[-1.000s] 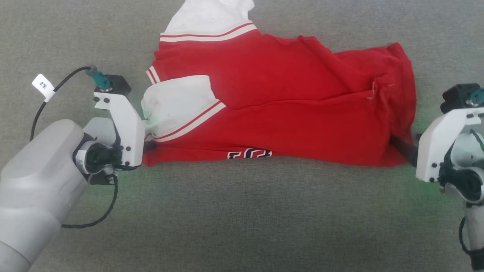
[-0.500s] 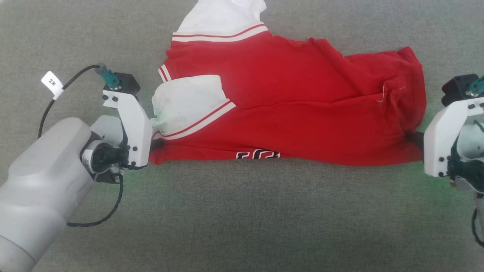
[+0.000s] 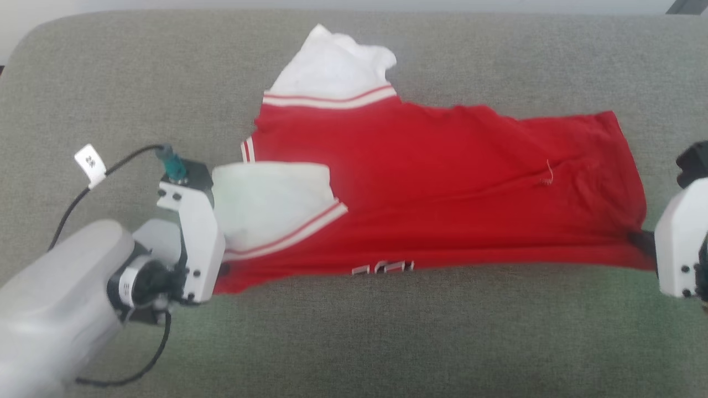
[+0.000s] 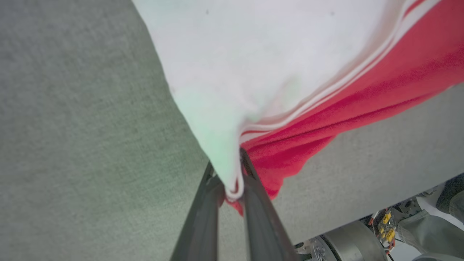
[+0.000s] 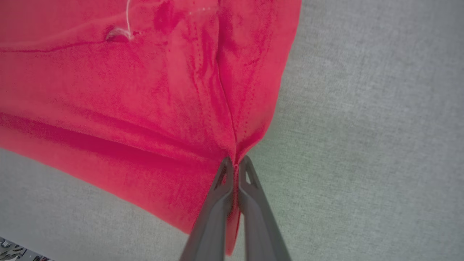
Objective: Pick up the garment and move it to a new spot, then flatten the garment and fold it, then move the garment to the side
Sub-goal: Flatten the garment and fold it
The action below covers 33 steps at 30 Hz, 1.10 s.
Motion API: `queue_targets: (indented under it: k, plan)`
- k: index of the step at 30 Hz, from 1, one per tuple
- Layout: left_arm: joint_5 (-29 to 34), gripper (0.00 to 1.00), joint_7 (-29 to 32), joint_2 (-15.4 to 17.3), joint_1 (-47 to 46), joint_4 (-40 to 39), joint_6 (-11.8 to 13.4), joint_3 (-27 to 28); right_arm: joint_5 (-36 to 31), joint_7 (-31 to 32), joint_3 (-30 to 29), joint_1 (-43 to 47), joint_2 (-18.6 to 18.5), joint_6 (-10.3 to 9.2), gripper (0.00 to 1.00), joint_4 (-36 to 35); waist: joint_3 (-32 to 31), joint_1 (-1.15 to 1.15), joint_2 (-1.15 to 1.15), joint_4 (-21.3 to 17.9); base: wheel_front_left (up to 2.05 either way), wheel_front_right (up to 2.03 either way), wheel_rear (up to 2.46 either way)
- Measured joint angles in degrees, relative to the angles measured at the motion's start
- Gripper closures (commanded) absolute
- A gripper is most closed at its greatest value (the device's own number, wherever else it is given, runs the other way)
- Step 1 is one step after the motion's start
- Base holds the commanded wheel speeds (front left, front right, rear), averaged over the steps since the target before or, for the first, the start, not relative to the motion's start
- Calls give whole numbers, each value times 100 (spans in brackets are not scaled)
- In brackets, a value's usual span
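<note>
- Now the garment (image 3: 442, 182) lies stretched across the middle of the grey tabletop (image 3: 354, 342), one white sleeve toward the far edge.
- Left jaws are pinched tight on its left end, white sleeve and red hem together.
- Right jaws are clamped on its red right corner.
</note>
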Motion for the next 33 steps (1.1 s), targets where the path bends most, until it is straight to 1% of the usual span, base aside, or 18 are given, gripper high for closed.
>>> queue_targets:
  k: [3,4,6,8,11,12,13,14,16,17,18,23,27,28,31,33]
  plan:
    - [-15,100,101,263,202,-558,296,-20,40,153,-137,249,-14,0,100,-211,-44,0,0,7,0,0,0]
    - [-60,100,178,408,350,-865,480,-29,53,254,-236,426,15,0,100,-314,-49,0,0,6,0,0,0]
    - [-87,100,202,514,508,-1084,637,-44,57,308,-337,584,109,0,100,-399,-41,0,0,-2,0,0,0]
    - [-116,100,213,602,619,-1235,738,-62,53,320,-387,693,174,0,100,-422,-20,0,0,-16,0,0,0]
    - [-127,100,189,620,726,-1313,840,-66,40,265,-454,760,348,0,100,-356,15,0,0,-43,0,0,0]
    - [-127,71,160,619,743,-1312,851,-63,27,221,-489,758,413,0,100,-304,26,0,0,-52,0,0,0]
    - [-127,22,143,620,763,-1307,858,-63,26,201,-514,755,471,-1,100,-236,36,0,0,-63,0,0,0]
    - [-126,1,142,620,770,-1304,858,-63,3,159,-517,754,506,-1,84,-193,44,0,0,-72,0,0,0]
    - [-126,0,149,620,766,-1305,859,-57,-99,53,-511,717,527,-1,36,-122,51,0,0,-89,0,0,0]
    - [-114,0,149,626,751,-1322,859,-54,-103,12,-504,699,543,-1,2,-97,50,0,0,-98,0,0,0]
    - [-114,0,152,636,720,-1339,861,-44,-112,-35,-508,677,567,-1,0,-87,50,0,1,-107,0,0,0]
    - [-32,0,264,842,398,-1563,971,105,-152,-204,-552,523,608,-3,0,-115,25,0,1,-167,0,0,0]
    - [32,0,426,1033,96,-1840,1074,197,-75,-431,-593,378,725,-4,0,-281,16,0,1,-281,0,0,0]
    - [32,0,426,1033,96,-1840,1074,197,-75,-431,-593,378,725,-4,0,-281,16,0,1,-281,0,0,0]
    - [162,0,475,1125,-185,-1940,1088,311,-62,-698,-570,256,786,-4,0,-474,27,0,1,-403,0,0,0]
    - [248,0,494,1152,-378,-1914,1077,367,-89,-1016,-576,129,860,-4,0,-584,43,0,1,-509,0,0,0]
